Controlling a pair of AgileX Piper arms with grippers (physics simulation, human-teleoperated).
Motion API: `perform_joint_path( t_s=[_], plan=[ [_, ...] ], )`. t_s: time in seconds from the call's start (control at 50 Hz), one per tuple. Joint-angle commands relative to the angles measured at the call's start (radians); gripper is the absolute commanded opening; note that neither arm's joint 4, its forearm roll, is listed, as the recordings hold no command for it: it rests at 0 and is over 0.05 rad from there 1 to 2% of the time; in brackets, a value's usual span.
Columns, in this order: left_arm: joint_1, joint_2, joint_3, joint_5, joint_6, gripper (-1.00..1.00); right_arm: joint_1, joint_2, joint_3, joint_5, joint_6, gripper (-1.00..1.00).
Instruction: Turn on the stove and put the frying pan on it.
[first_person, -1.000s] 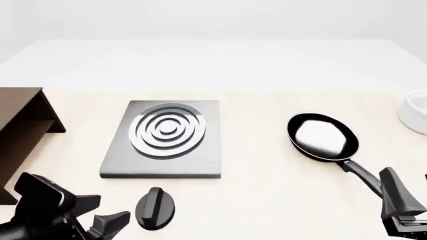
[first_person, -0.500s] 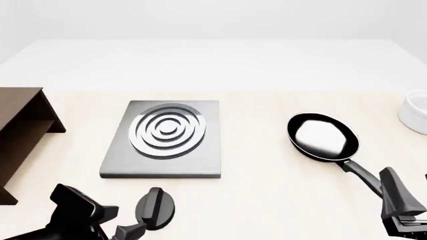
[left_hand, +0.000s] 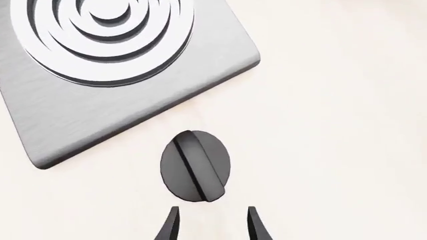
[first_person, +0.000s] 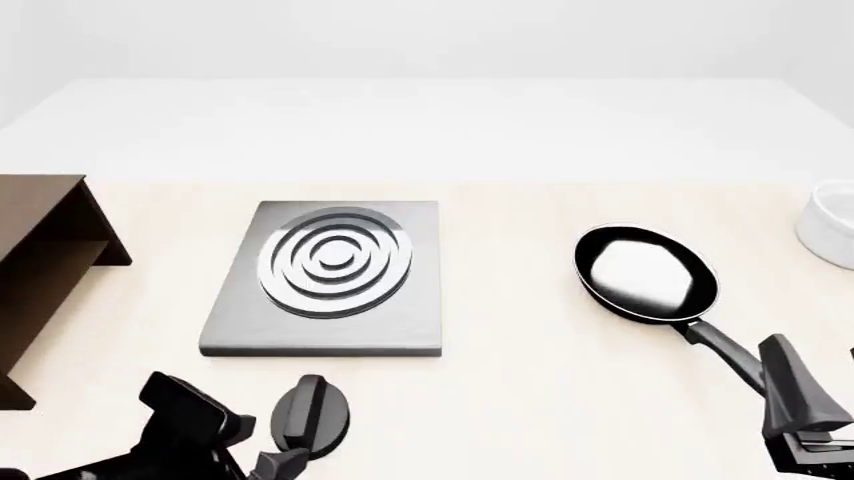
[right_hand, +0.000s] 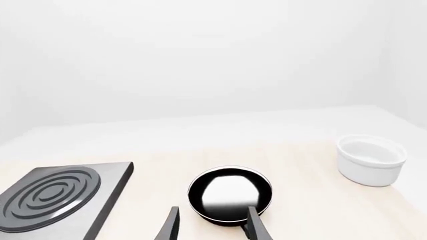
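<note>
The stove is a grey slab with silver burner rings, lying left of the table's middle. Its separate round black knob sits in front of it, its ridge roughly upright. My left gripper is open just short of the knob, touching nothing, with its fingertips apart. The frying pan rests on the table to the right, its long handle pointing towards my right gripper. That gripper is open and empty, hanging near the handle's end, facing the pan.
A dark brown wooden shelf stands at the left edge. A white bowl sits at the far right, beyond the pan. In the right wrist view the bowl and the stove flank the pan.
My left arm has moved right along the front edge, closing in on the knob. The right arm, pan and stove have stayed still.
</note>
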Motion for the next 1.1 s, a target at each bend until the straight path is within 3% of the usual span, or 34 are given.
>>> perform_joint_path(
  t_s=[0.02,0.82,1.1],
  plan=[
    [-0.008,0.081,0.006,-0.077,0.004,1.00,0.000,0.000,-0.001,0.002,-0.001,1.00],
    [-0.060,0.337,0.014,-0.305,-0.007,1.00,0.000,0.000,-0.001,0.001,0.002,1.00],
    [-0.075,0.351,0.008,-0.313,-0.009,1.00,0.000,0.000,0.000,0.001,0.001,1.00]
  ],
)
